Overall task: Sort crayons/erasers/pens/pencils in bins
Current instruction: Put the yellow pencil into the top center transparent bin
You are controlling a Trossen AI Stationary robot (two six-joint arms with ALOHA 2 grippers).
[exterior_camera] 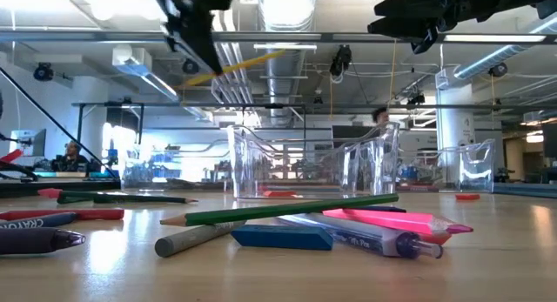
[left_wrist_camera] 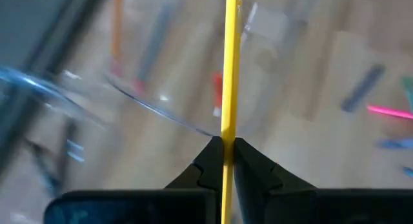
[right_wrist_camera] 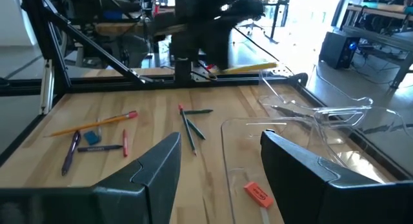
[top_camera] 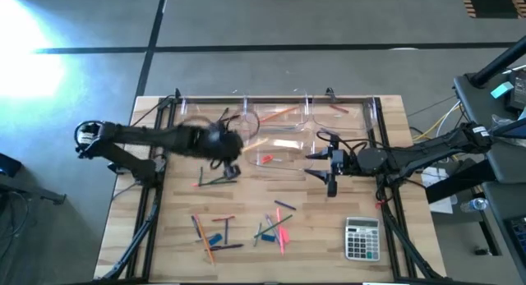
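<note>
— Left gripper [left_wrist_camera: 227, 146] is clamped on a yellow pencil [left_wrist_camera: 229, 69], held above the table by the far bins [top_camera: 279, 117]. And the right?

— Right gripper [top_camera: 330, 166] hovers at the right edge of the front bin, jaws apart, empty.

— How far along?

— Early, I'd judge. An orange pencil [top_camera: 279, 112] and an orange-red eraser [right_wrist_camera: 258, 193] sit in bins; crayons, pens and pencils [top_camera: 215, 232] litter the near table beside a calculator [top_camera: 362, 238].
</note>
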